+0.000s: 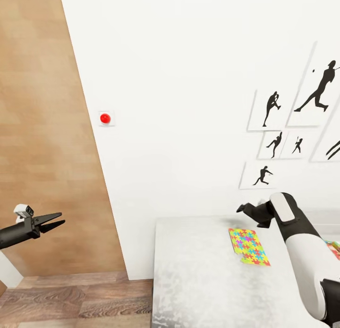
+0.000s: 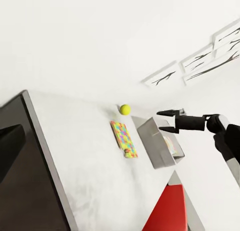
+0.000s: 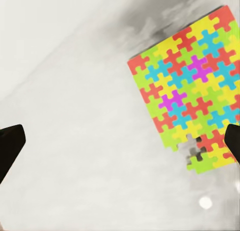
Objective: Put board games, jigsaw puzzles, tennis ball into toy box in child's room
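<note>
Right gripper is hanging above the table, jaws spread wide and holding nothing; in the right wrist view its two dark fingertips are sitting far apart with the jigsaw puzzle off toward one of them, not centred between. Left gripper is sitting off the table toward the wood door, fingers spread open with a clear gap at the tips, holding nothing. The puzzle is lying flat on the table near the wall; in the left wrist view the tennis ball is sitting just beyond the puzzle's far end, and the grey toy box is standing just beside the puzzle with something colourful already inside. Judging handling: the puzzle is looking thin, light and probably floppy, with interlocked pieces and one notch missing at a corner, so nothing is standing proud to pinch from above. Best bet is taking it at an edge, likely sliding it to the table rim first so one finger gets underneath. Risk: pieces separating or the sheet bending under grip.
</note>
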